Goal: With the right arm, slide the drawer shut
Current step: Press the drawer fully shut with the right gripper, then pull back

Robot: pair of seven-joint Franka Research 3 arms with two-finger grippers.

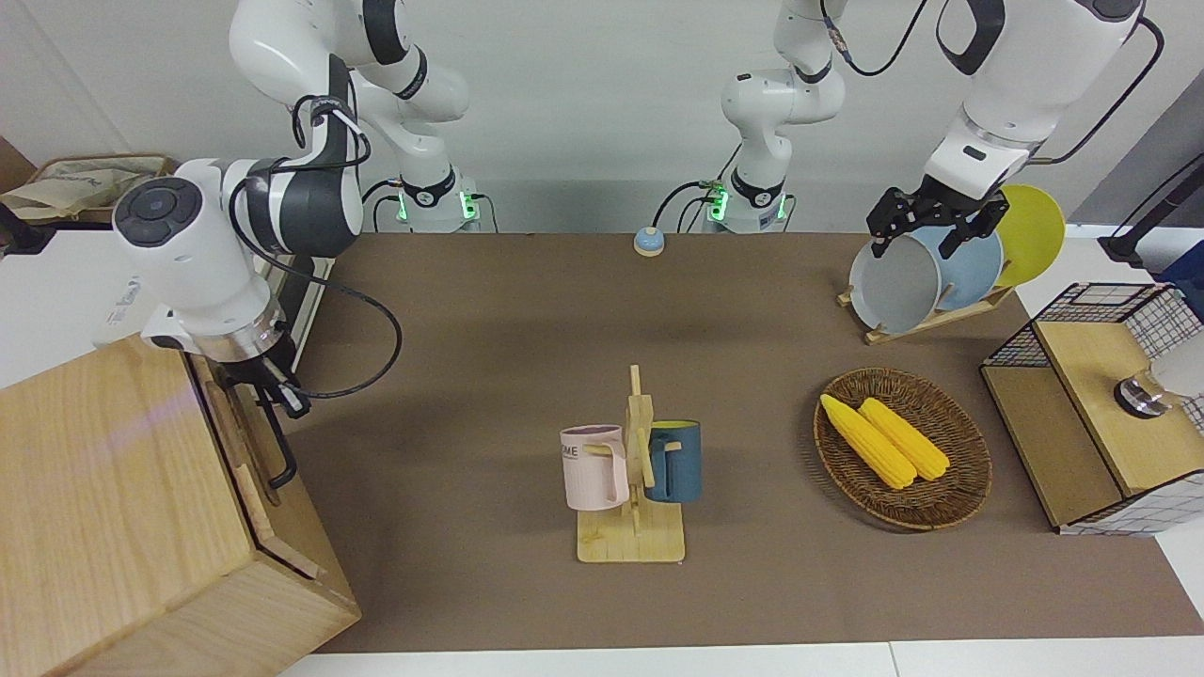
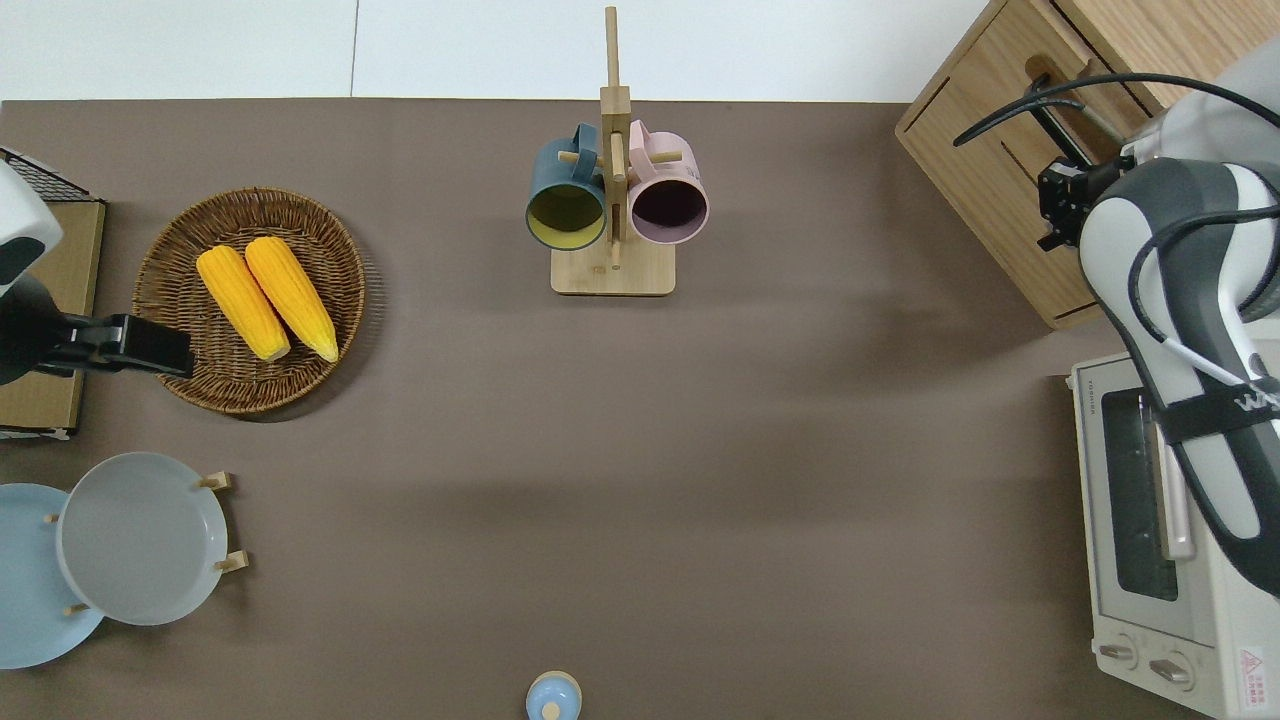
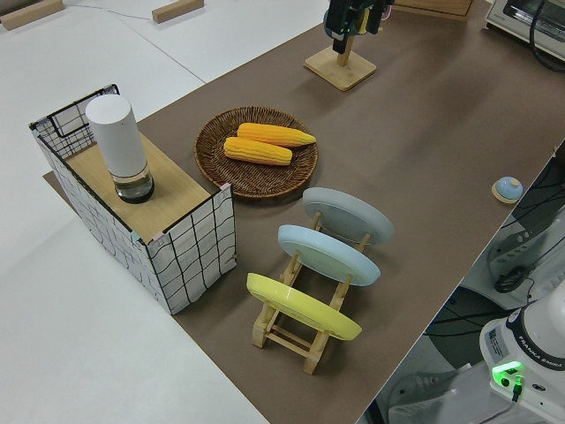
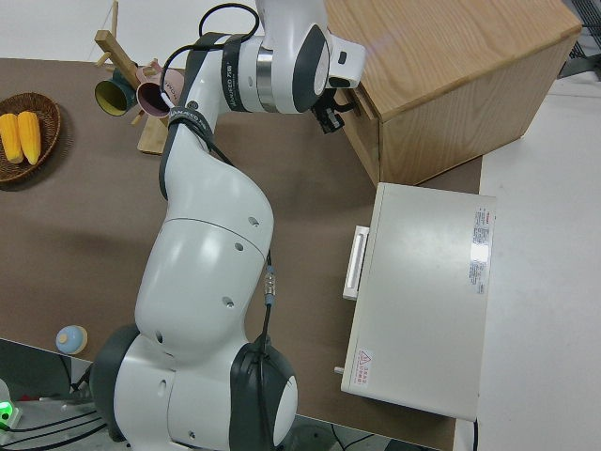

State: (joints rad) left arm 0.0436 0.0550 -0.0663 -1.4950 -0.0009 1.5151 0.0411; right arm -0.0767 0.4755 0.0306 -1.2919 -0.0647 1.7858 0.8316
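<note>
The drawer (image 1: 246, 449) is seen pushed flush into the cabinet (image 1: 113, 508) at the right arm's end of the table (image 2: 700, 450). The right gripper (image 1: 277, 387) is placed against the drawer's black handle (image 1: 278, 442); whether its fingers are open or closed cannot be told. A toaster oven (image 2: 1160, 560) stands beside the cabinet, nearer to the robots. A mug stand (image 1: 632, 489) with a pink mug (image 1: 593, 465) and a blue mug (image 1: 675, 461) is set mid-table, well apart from the cabinet. The left arm is parked.
</note>
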